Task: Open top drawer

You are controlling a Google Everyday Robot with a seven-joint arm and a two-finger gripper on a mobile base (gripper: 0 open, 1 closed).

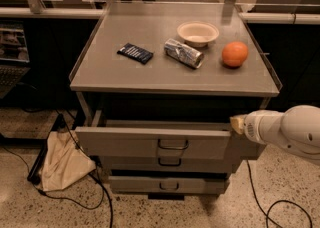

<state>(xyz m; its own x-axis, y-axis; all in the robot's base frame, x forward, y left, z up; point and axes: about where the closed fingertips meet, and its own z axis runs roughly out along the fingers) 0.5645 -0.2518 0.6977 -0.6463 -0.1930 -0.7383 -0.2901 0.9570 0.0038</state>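
Observation:
The top drawer [125,143] is the widest of three grey drawers and stands pulled partly out, showing a strip of its tray behind the flat front. Its dark loop handle [173,144] sits at the centre. My gripper [237,123] is at the drawer's right end, at the top corner of the front, on the end of my white arm [287,132] that comes in from the right. The middle drawer [125,163] and bottom drawer [145,184] sit further in below it.
On the cabinet top [125,79] lie a dark packet [135,53], a silver can [183,53], a white bowl [198,33] and an orange [234,54]. A beige cloth bag [62,164] and cables [280,207] lie on the floor.

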